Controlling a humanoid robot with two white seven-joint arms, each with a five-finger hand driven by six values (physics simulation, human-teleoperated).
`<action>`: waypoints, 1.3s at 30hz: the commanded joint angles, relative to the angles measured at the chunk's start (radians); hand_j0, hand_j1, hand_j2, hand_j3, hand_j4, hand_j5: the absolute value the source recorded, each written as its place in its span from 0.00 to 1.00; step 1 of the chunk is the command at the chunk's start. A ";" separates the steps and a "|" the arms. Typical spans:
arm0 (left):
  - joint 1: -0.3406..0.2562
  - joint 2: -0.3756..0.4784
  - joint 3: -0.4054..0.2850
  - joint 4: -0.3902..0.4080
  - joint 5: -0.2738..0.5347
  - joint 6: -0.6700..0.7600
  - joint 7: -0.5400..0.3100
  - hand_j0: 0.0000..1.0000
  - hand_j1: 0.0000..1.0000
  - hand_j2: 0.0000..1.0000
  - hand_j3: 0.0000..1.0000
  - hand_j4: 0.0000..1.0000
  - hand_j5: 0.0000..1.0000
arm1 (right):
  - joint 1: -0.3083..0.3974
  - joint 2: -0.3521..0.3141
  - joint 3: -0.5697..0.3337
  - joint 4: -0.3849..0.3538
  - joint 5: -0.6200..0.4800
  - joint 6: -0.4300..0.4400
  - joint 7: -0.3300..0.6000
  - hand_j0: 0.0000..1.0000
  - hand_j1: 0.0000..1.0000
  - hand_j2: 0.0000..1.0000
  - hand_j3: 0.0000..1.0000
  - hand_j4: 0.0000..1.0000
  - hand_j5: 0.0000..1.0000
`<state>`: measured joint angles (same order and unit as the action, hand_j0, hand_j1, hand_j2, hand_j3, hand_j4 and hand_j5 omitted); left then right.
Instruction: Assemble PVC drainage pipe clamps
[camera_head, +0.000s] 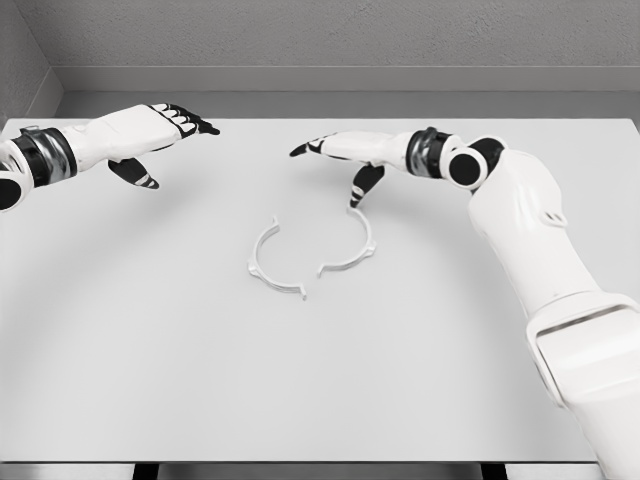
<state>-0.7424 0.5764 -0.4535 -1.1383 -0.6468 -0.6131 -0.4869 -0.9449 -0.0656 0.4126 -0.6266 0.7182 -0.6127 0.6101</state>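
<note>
- two thin white curved plastic clamp halves lie flat near the middle of the pale grey table (120, 380): left clamp half (266, 262), right clamp half (352, 248).
- their hollow sides face each other, forming a broken ring; ends apart at top, close together at bottom.
- no writing or label readable on either.
- right hand (342, 155) hovers just above the right half, fingers extended, thumb pointing down, holding nothing.
- left hand (160, 135) well apart at upper left, fingers spread, empty.
</note>
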 joint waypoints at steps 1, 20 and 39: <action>0.000 0.000 0.001 0.000 0.006 0.002 0.001 1.00 1.00 1.00 1.00 1.00 1.00 | 0.000 0.004 0.005 -0.012 -0.008 0.002 0.001 1.00 1.00 1.00 1.00 1.00 1.00; 0.000 0.000 0.001 0.000 0.006 0.002 0.001 1.00 1.00 1.00 1.00 1.00 1.00 | 0.003 -0.040 -0.021 0.030 0.012 0.002 0.001 1.00 1.00 1.00 1.00 1.00 1.00; -0.002 0.002 0.001 0.006 0.006 0.002 0.002 1.00 1.00 1.00 1.00 1.00 1.00 | -0.002 0.003 -0.002 0.024 0.020 0.002 0.001 1.00 1.00 1.00 1.00 1.00 1.00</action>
<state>-0.7425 0.5778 -0.4535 -1.1323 -0.6469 -0.6132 -0.4868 -0.9480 -0.0651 0.4136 -0.6011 0.7427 -0.6127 0.6112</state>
